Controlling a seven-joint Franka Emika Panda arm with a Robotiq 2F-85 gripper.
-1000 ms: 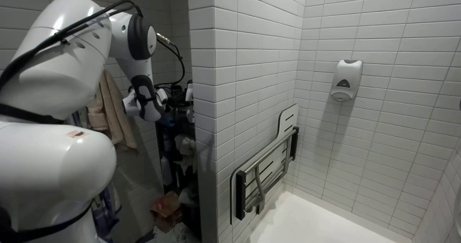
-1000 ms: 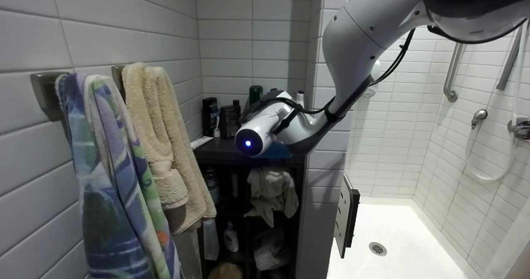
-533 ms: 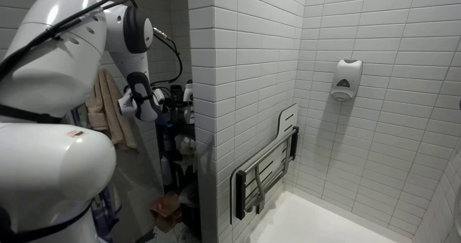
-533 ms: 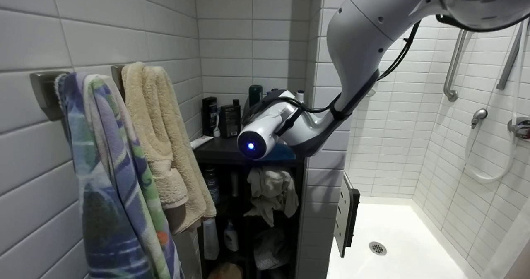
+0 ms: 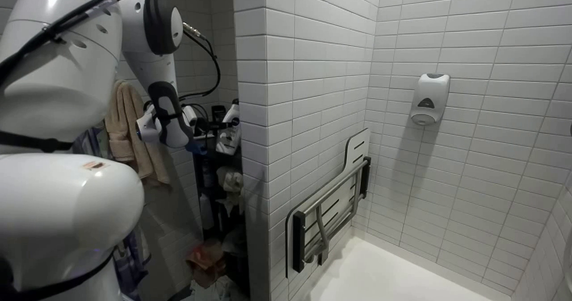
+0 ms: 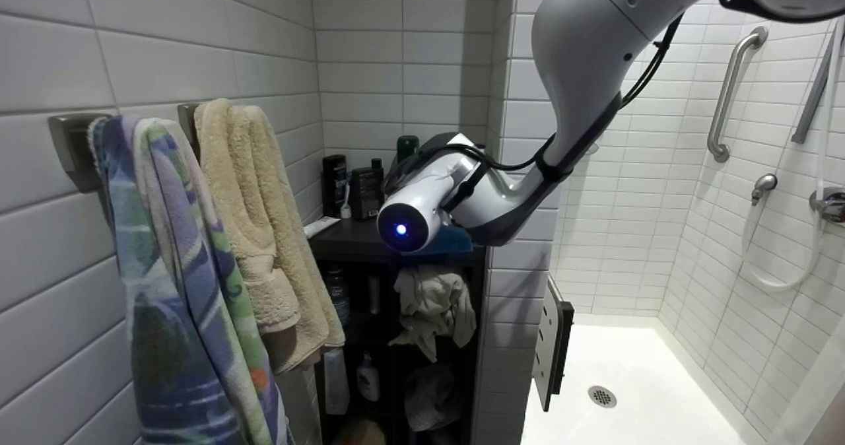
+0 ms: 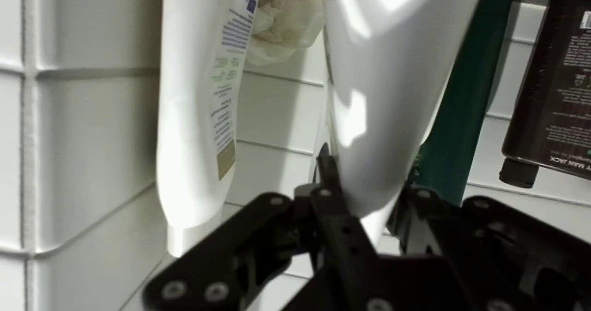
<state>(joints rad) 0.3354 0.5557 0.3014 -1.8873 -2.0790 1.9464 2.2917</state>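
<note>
My gripper (image 7: 368,191) is closed on a white bottle (image 7: 383,85): one finger stands on either side of it, and the bottle's body reaches out from between them, well past my fingertips. In an exterior view it leans, narrower end uppermost (whether its base touches anything beneath, I cannot tell). To my left in the wrist view is a labelled white bottle (image 7: 196,108), with a gap between it and the one I hold; beyond that, a tiled wall (image 7: 97,117) rises close by. On my opposite side a dark green bottle (image 7: 466,98) shows just behind my bottle, and farther out from me is a dark brown bottle (image 7: 554,94), its print upside down in that view. Beneath me, a black shelf unit (image 6: 346,237) bears a blue thing (image 6: 452,240), too covered to name. A beige towel (image 6: 264,234) hangs well apart from me, and a patterned towel (image 6: 185,286) farther off.
</note>
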